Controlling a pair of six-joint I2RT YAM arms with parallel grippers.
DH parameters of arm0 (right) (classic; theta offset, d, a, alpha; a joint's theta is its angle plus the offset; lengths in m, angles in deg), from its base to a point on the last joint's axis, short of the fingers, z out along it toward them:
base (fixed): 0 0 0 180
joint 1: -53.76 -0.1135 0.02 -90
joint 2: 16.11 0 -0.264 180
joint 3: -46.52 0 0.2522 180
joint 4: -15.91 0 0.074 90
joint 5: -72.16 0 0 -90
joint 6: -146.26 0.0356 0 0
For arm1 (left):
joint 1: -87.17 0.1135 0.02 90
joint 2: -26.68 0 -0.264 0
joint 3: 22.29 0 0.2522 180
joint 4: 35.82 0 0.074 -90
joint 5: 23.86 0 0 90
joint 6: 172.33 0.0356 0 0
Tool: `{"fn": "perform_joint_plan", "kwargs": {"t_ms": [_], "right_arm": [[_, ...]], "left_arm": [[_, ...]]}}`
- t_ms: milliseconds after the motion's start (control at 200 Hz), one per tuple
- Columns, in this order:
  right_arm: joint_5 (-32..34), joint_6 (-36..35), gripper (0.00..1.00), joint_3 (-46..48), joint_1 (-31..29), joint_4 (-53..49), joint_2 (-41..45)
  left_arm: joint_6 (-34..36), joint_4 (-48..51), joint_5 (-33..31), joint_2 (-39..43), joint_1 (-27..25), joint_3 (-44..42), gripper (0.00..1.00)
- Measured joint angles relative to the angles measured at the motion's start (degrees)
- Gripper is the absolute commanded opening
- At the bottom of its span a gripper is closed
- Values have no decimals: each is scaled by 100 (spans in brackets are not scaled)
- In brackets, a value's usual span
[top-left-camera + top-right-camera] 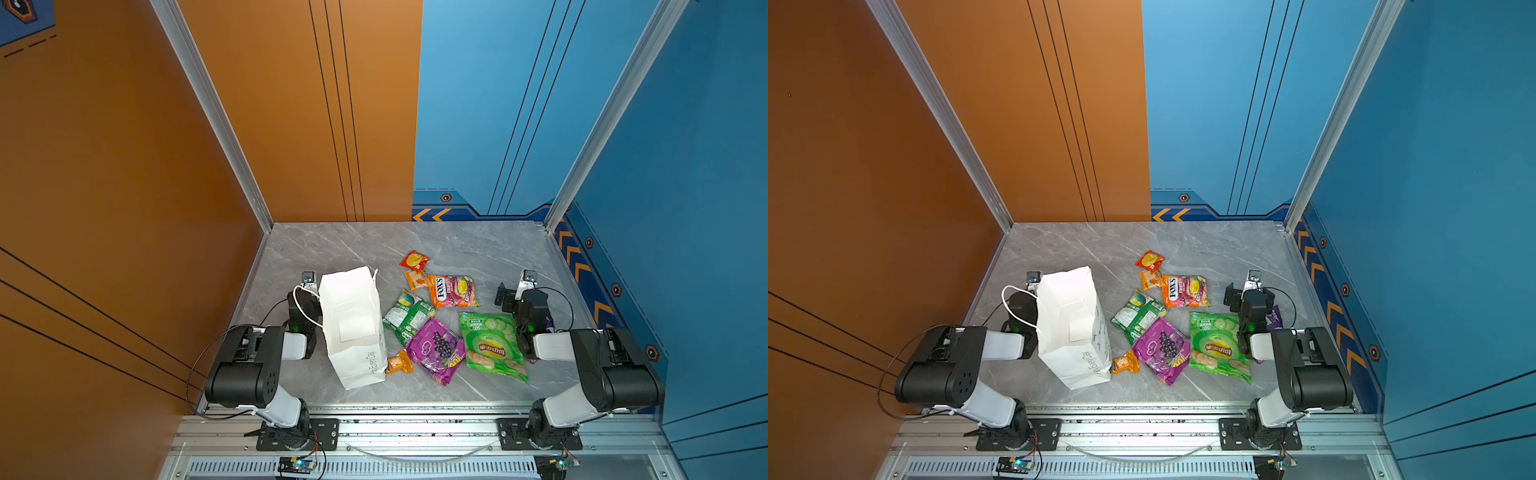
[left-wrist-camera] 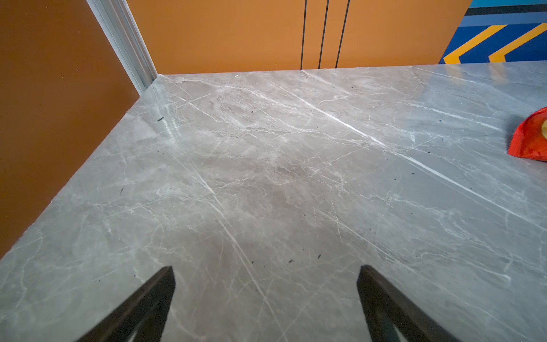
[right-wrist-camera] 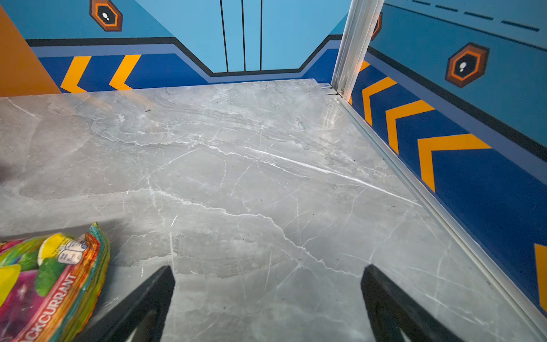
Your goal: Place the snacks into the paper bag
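Snacks (image 1: 434,351) lie scattered mid-bench, all outside the paper bag (image 1: 353,328), which stands open toward the bench's left edge; only the top views show this whole spread. The left wrist view catches just a red packet (image 2: 532,139) on bare bench (image 2: 266,163) beyond the left tool (image 2: 266,269), spread wide and pinching nothing. The right wrist view shows the Fox's bag (image 3: 50,284) beside the right tool (image 3: 268,268), likewise spread.
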Motion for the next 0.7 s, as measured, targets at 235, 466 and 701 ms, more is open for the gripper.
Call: {"fn": "perform_joint_plan", "kwargs": {"t_ms": [235,466,701], "right_arm": [[111,-13,100,0,-116,-365,363],[160,-20,100,-286,-339,-1419,1716],[144,1108,100,-1178,-295,-3042,2597]], "left_arm": [[-299,909,-638,1281,-11,31,98],[-1705,2940,-1764,2369,-9,575,98],[-3652,5792,-2260,3464,186,1694,98]]}}
